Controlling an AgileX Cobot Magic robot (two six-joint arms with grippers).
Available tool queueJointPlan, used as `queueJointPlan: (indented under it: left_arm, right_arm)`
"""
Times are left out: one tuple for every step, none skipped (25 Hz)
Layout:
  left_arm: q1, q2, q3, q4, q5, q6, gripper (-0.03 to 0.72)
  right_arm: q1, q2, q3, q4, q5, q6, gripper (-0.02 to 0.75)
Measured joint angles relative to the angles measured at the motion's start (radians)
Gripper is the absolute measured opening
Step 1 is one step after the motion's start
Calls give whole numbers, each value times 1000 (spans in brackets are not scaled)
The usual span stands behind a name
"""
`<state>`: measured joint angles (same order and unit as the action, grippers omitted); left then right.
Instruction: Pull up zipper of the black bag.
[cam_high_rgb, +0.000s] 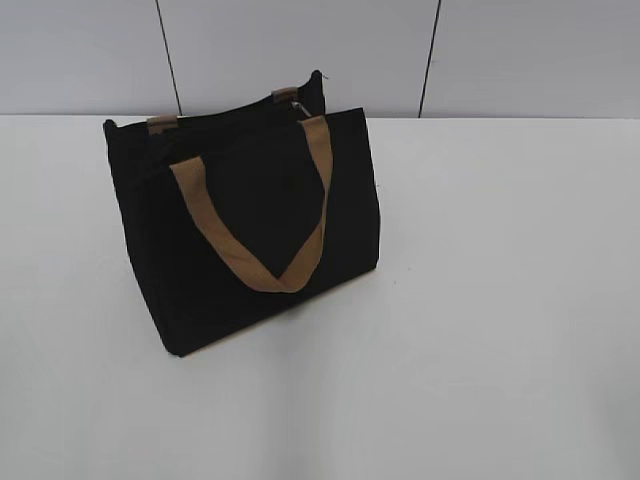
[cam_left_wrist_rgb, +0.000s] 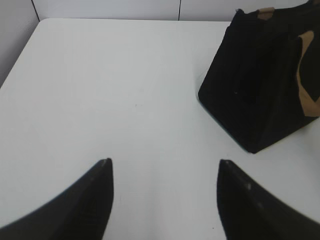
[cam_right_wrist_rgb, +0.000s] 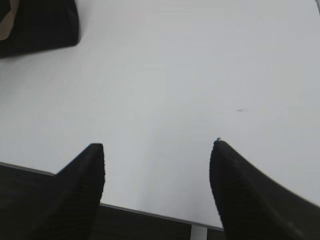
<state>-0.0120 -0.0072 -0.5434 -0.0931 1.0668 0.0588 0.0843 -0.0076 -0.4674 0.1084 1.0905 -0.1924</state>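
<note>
I am looking at the black bag (cam_high_rgb: 245, 225) sitting upright on the white table (cam_high_rgb: 500, 300), a bit left of the middle and turned at a slant, with one tan strap (cam_high_rgb: 255, 235) hanging down its front. The zipper (cam_high_rgb: 300, 104) is running along the top edge at the back, and I am seeing only a tiny shiny bit near the far strap end, too small for me to be sure it is the pull. My left claw (cam_left_wrist_rgb: 165, 175) is hanging over bare table with its two fingers spread wide and holding nothing, and the bag is up and to the right of it, well apart. My right claw (cam_right_wrist_rgb: 157, 157) is also spread wide and empty, out near the table's front edge, and I am only catching a corner of the bag at the top left of its camera. Nothing is started yet, I think. To do this well, I am planning to bring one claw in to hold the bag's top edge steady, so the soft cloth is not folding, and the other to pinch the little pull from above. I am thinking slow moves are best, because the pull is small and the bag could tip or slide
</note>
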Motion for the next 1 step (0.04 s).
queueJointPlan:
  left_arm:
    - [0,0,0,0,0,0,487]
  right_arm:
    - [-16,0,0,0,0,0,501]
